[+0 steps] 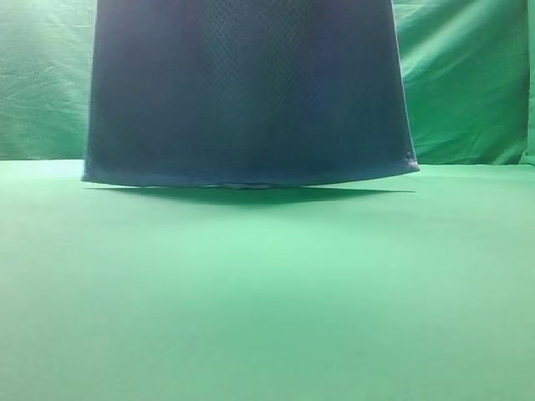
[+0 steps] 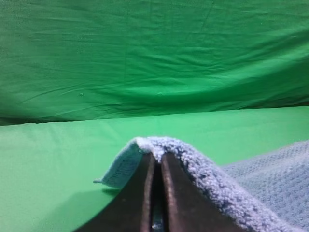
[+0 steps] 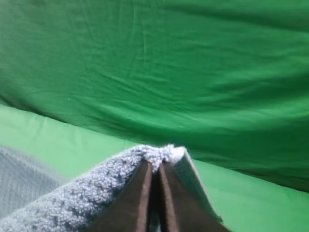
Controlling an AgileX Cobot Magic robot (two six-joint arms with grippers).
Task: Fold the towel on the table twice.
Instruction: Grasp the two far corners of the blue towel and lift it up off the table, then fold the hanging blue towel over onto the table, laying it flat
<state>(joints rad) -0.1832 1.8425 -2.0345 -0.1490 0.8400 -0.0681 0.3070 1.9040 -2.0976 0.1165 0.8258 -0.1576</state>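
- In the exterior high view, the towel [image 1: 247, 92] filled the upper centre of the frame as a dark blue-grey sheet hanging downward, its upper part running out of the top edge.
- Its bottom hem ran left to right, the towel's visible long axis, and sat at or barely above the table [image 1: 267, 301]; a thin shadow lay under it, so contact could not be told for sure.
- Neither pincer appeared in that view; both were presumably above the top of the frame.
- In the left wrist view, the left gripper [image 2: 155, 159] was clenched at lower centre, its two dark fingers [image 2: 137, 193] pressed together with a towel corner draped over the tips and trailing to the lower right.
- In the right wrist view, the right gripper [image 3: 154, 166] was likewise clenched on a towel corner at lower centre, cloth trailing to the lower left.
- So the towel hung below and between the two pincers, one top corner in each, neither arm nearer than the other.
- Judged from this, the coming move turned on carrying both held corners together across that hem line.
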